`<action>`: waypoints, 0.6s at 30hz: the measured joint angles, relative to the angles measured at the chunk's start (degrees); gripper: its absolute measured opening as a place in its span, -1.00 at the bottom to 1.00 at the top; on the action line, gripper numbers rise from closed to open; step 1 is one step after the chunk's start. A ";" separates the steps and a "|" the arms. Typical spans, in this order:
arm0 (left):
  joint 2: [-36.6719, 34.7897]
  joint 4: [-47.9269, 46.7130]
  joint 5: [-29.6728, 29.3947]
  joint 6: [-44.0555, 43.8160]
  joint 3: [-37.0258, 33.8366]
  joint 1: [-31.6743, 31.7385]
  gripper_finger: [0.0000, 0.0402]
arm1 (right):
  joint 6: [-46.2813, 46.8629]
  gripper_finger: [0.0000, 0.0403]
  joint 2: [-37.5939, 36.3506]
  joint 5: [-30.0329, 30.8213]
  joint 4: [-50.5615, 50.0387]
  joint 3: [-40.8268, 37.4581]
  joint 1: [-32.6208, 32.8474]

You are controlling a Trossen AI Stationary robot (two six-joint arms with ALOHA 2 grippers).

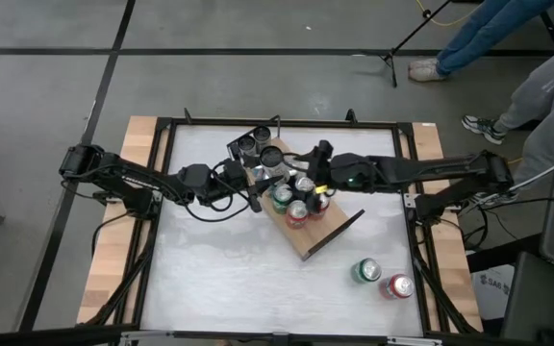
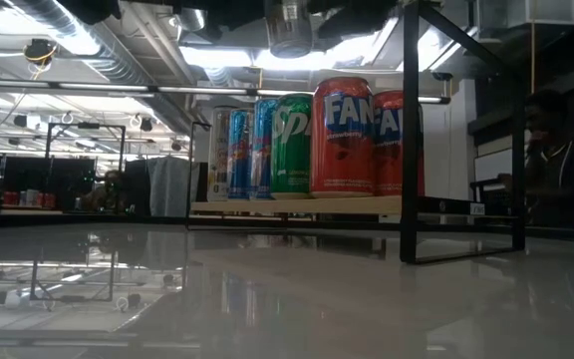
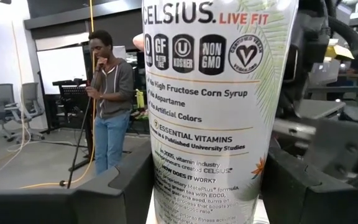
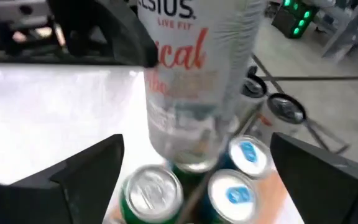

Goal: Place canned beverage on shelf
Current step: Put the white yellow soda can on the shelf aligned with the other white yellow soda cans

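**A:** What lay nearest, at the lower right of the overhead frame?

**B:** Two loose cans stood close together on the white surface (image 1: 219, 279), well apart from the rest: one green can (image 1: 366, 271) and one red can (image 1: 398, 286).

**A:** And past those?

**B:** The shelf (image 1: 330, 235) sat slantwise in the middle of the frame, its nearer end bare. The level camera showed six cans in a row on it: one pale can (image 2: 221, 150), two blue cans (image 2: 239, 150) (image 2: 264, 150), one green Sprite can (image 2: 292, 145) and two red Fanta cans (image 2: 342, 135) (image 2: 397, 140).

**A:** Where was the can being placed?

**B:** The white Celsius can (image 3: 216, 112) hung upright above the row, not on the board. Its base showed at the top centre of the level frame.

**A:** Who had it?

**B:** The left pincer (image 3: 210, 193), reaching in from the left of the overhead frame, was clamped on it, one dark finger on each side. The right pincer (image 4: 197, 180), reaching in from the right, stood wide, with its two fingers well clear of the can on either side.

**A:** Anything farther on?

**B:** Two dark-topped cans (image 4: 283, 107) (image 4: 252, 88) stood side by side on the shelf's far end. Off the surface, one person (image 3: 107, 99) stood by a stand on the grey floor.
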 joint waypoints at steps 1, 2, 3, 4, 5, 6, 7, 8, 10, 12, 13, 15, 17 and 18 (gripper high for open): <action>0.00 -0.01 0.01 -0.01 0.00 0.00 0.06 | -1.37 0.95 -0.96 0.01 -1.28 0.00 0.00; 0.00 -0.02 0.03 -0.02 0.00 -0.01 0.06 | -2.93 0.95 -1.92 0.00 -2.16 0.00 0.00; 0.00 -0.10 0.03 -0.02 0.00 -0.02 0.06 | -4.52 0.95 -2.85 0.00 -2.74 0.00 0.00; 0.00 -0.18 0.03 -0.05 0.00 -0.02 0.06 | -6.25 0.95 -3.97 0.01 -3.13 0.00 0.00; 0.00 -0.46 0.05 -0.24 0.00 -0.02 0.06 | -8.04 0.95 -5.04 0.01 -3.10 0.00 0.00; 0.00 -0.93 0.14 -0.50 0.00 -0.02 0.06 | -9.97 0.95 -5.95 0.01 -2.70 0.00 -0.02; 0.00 -1.56 0.64 -0.76 0.00 -0.02 0.06 | -11.73 0.95 -6.90 0.01 -2.17 0.06 -0.02; 0.00 -2.34 1.42 -1.36 0.00 -0.02 0.06 | -13.16 0.95 -7.59 0.01 -2.32 0.61 0.00; 0.00 -3.72 2.89 -2.51 0.00 -0.02 0.06 | -14.54 0.95 -8.16 -0.03 -2.36 2.78 0.00; 0.00 -4.79 4.17 -3.43 0.00 -0.04 0.07 | -15.23 0.95 -8.18 -1.60 -2.40 5.53 -0.03; 0.00 -5.32 4.68 -3.65 0.00 -0.04 0.07 | -16.00 0.95 -7.97 -3.15 -2.48 7.00 -0.16; 0.00 -6.23 4.92 -3.72 0.00 -0.07 0.07 | -17.22 0.95 -7.20 -7.73 -2.23 10.01 -0.84; 0.00 -6.52 4.90 -3.69 0.00 -0.04 0.08 | -17.35 0.95 -6.13 -13.07 -2.31 12.56 -0.87; 0.00 -6.50 4.92 -3.69 0.00 -0.04 0.08 | -17.39 0.95 -5.57 -15.04 -2.30 13.69 -1.15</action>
